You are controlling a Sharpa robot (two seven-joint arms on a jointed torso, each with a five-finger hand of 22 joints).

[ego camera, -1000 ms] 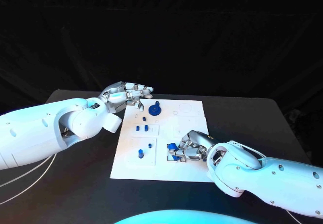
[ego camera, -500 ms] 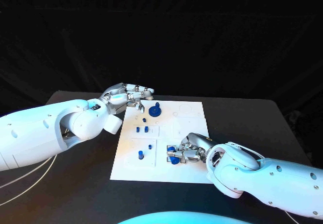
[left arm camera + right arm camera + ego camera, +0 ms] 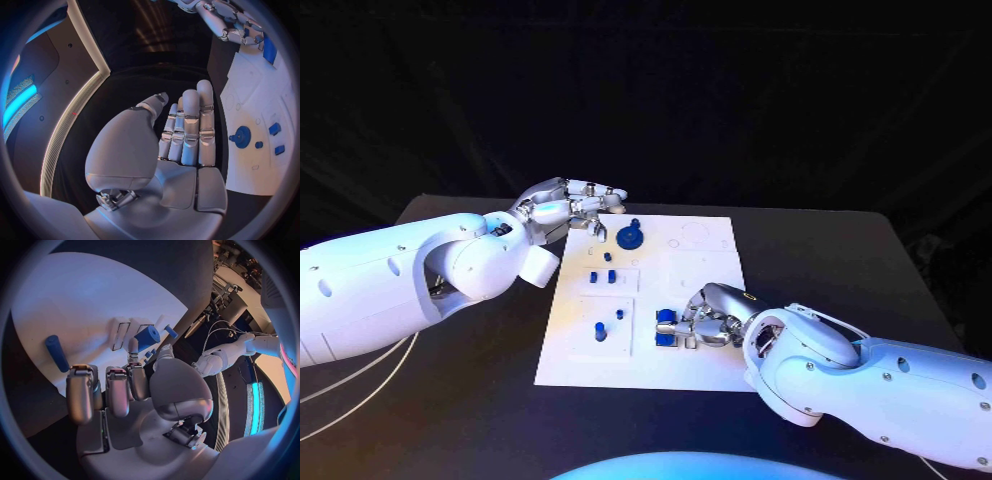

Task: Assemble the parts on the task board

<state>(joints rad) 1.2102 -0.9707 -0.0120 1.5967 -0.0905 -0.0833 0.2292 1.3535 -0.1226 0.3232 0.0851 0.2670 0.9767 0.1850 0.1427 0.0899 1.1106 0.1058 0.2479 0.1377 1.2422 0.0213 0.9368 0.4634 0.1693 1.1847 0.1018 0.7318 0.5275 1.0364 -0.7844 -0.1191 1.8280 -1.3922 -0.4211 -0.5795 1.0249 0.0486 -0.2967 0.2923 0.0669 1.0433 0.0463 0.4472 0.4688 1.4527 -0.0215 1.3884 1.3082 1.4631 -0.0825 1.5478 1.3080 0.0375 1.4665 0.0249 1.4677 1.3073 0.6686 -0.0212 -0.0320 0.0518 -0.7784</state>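
The white task board point(image 3: 697, 275) lies in the middle of the table. My right hand point(image 3: 707, 318) hovers low over its near half with fingers curled, and pinches a short blue cylinder part point(image 3: 148, 337) between thumb and a fingertip point(image 3: 132, 347). The part's other end shows just beneath that fingertip. A blue peg point(image 3: 56, 352) lies on the board beside that hand. My left hand point(image 3: 574, 204) hangs over the board's far left corner, fingers straight and together point(image 3: 189, 127), holding nothing. A blue gear with a knob point(image 3: 632, 237) stands close to it.
Small blue pegs stand in the board's left column point(image 3: 600, 275) and near left block point(image 3: 602, 329). Black table point(image 3: 459, 390) surrounds the board on all sides. My bulky white left arm point(image 3: 401, 275) lies along the board's left side.
My right hand has shifted slightly over the board's near half with the blue part at its fingertips. The left hand has barely moved.
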